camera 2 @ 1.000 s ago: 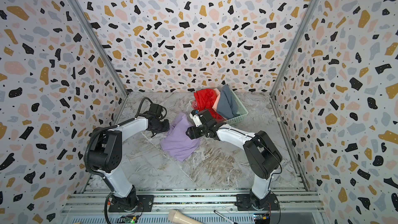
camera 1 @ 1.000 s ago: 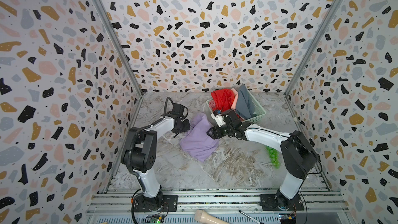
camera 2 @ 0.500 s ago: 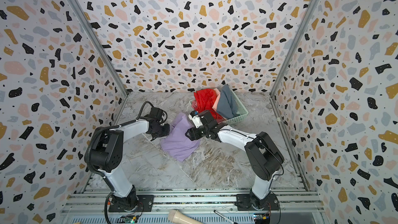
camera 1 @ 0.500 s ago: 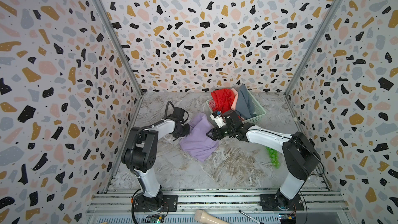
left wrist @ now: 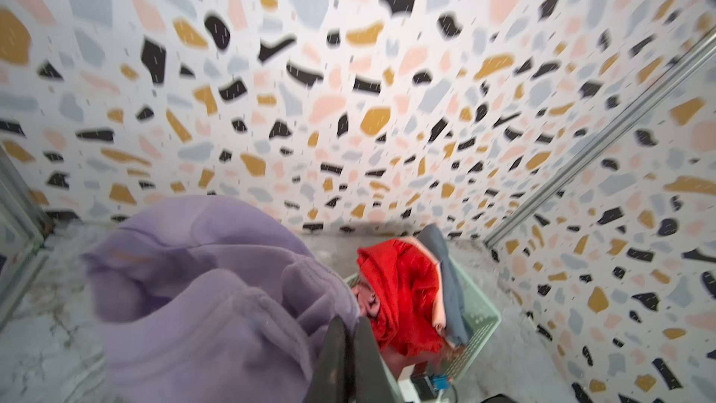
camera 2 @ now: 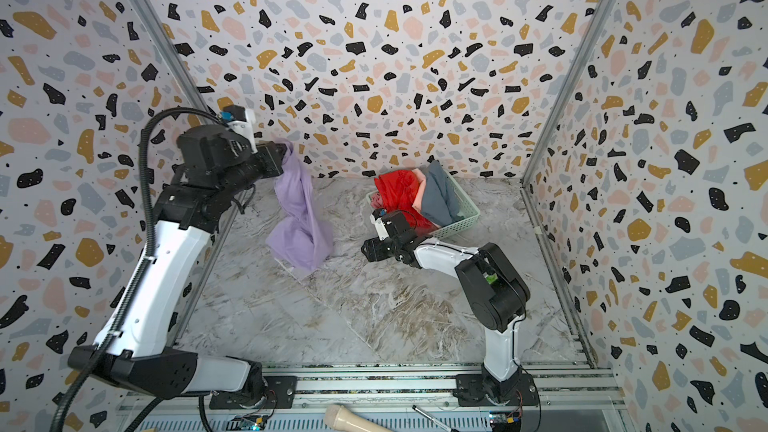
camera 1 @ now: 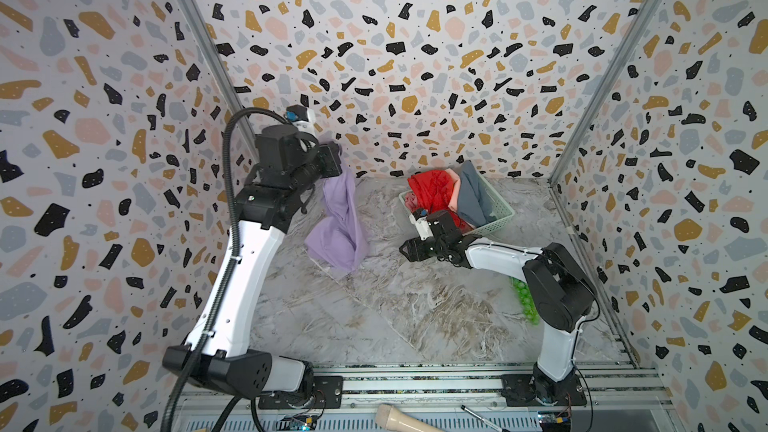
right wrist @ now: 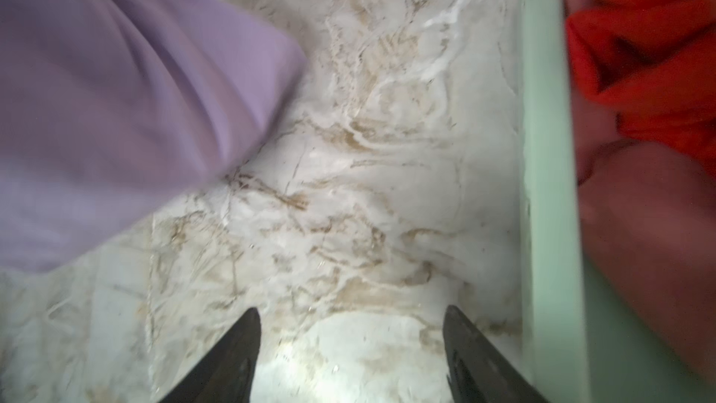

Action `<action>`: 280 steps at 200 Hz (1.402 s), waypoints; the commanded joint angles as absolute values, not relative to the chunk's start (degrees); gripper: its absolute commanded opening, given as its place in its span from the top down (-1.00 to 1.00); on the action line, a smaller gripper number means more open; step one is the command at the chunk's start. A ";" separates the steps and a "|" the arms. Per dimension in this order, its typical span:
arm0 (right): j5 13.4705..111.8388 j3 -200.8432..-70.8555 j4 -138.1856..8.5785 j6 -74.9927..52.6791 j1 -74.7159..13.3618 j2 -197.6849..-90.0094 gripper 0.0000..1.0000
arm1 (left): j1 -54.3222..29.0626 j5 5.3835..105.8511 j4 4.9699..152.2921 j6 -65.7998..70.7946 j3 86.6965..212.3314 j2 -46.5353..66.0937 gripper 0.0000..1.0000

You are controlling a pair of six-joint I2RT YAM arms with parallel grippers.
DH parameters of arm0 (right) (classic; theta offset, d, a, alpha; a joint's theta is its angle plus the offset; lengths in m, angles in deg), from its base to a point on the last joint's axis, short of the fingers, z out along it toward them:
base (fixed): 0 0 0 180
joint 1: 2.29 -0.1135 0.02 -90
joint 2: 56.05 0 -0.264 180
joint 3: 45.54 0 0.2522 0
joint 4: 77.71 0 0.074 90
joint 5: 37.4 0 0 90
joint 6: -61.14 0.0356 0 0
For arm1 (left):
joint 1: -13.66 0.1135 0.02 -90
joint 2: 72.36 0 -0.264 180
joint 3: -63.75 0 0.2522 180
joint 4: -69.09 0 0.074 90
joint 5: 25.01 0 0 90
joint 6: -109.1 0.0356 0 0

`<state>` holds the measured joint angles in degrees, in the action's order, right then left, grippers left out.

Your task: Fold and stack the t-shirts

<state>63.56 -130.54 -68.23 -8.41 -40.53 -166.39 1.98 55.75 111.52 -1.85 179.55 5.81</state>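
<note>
My left gripper is raised high near the back wall, shut on one end of the lavender t-shirt. The shirt hangs from it in a twisted drape, and its lower end reaches down to about table level. In the left wrist view the closed fingertips pinch purple cloth. My right gripper stands open low over the table, right of the hanging shirt, with nothing between its fingers. The red t-shirt, salmon pink t-shirt and blue-grey t-shirt lie bunched in the basket.
The pale green mesh basket stands at the back right, just behind my right wrist; its rim runs close beside the right gripper. A green knobbly object lies by the right arm. A wooden handle lies on the front rail.
The left gripper closed on the lavender t-shirt and rose high, lifting it off the table into a hanging drape. The right gripper barely moved.
</note>
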 commanded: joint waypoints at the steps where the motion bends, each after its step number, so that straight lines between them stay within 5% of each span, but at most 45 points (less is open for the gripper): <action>1: 56.82 -138.06 -67.24 -3.28 -39.44 -171.40 -0.49 | 2.06 49.62 104.52 -1.29 180.33 2.77 1.00; 72: 53.17 -147.35 -62.44 -2.37 -31.80 -178.76 -0.47 | 2.06 48.93 89.48 1.09 179.84 -1.01 1.00; 136: 56.34 -147.06 -66.44 -2.05 -13.46 -176.54 -0.47 | 0.63 27.74 65.68 -27.67 191.10 9.45 1.00; 192: 73.77 -147.80 -69.28 -3.65 -7.05 -171.78 -0.48 | -5.32 38.45 79.34 -36.30 213.91 26.14 1.00; 252: 75.64 -138.62 -73.63 -0.79 -10.45 -159.23 -0.53 | -3.68 60.03 94.94 -21.17 173.51 8.03 1.00; 260: 75.86 -137.78 -73.03 -1.37 -11.37 -157.92 -0.53 | -2.95 64.70 99.93 -19.20 169.04 5.84 0.87; 271: 75.21 -135.96 -72.76 -1.59 -12.90 -155.80 -0.54 | -1.66 68.88 105.73 -17.64 162.81 3.78 0.28; 280: 75.14 -134.20 -72.74 -1.77 -14.53 -154.15 -0.54 | -1.03 74.57 111.10 -15.78 159.04 3.00 0.04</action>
<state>74.12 -137.42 -73.41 -0.43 -10.92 -159.42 -3.44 58.16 98.42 -22.92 166.18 8.43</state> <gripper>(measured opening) 0.768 0.275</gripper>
